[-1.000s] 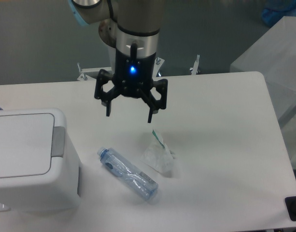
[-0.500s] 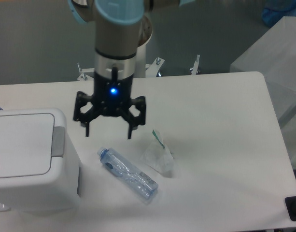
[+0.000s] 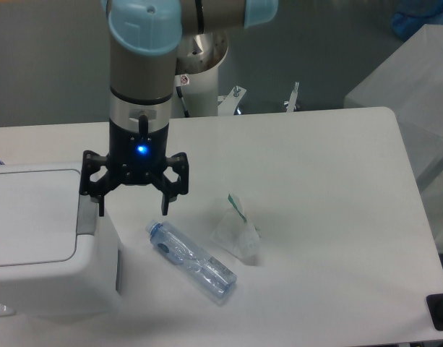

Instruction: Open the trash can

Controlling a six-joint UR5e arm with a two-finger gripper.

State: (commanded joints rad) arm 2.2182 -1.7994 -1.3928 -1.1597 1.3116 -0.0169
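Observation:
The trash can [image 3: 40, 238] is a large boxy white bin at the left front of the table, its flat lid shut. A grey push-button strip [image 3: 86, 214] runs along the lid's right edge. My gripper [image 3: 132, 206] hangs open and empty, fingers pointing down. Its left fingertip [image 3: 101, 206] is at the bin's right edge, near the grey strip. Its right fingertip [image 3: 163, 206] is just above the cap end of the bottle. I cannot tell if it touches the bin.
A clear plastic bottle [image 3: 191, 259] lies on its side on the white table [image 3: 337, 181], just right of the bin. A crumpled clear wrapper [image 3: 237, 233] lies right of the bottle. The table's right edge is near a grey box [image 3: 416, 79].
My gripper has moved left and somewhat down, from above the wrapper to the bin's right edge. It stayed open. Bottle, wrapper and bin have not moved.

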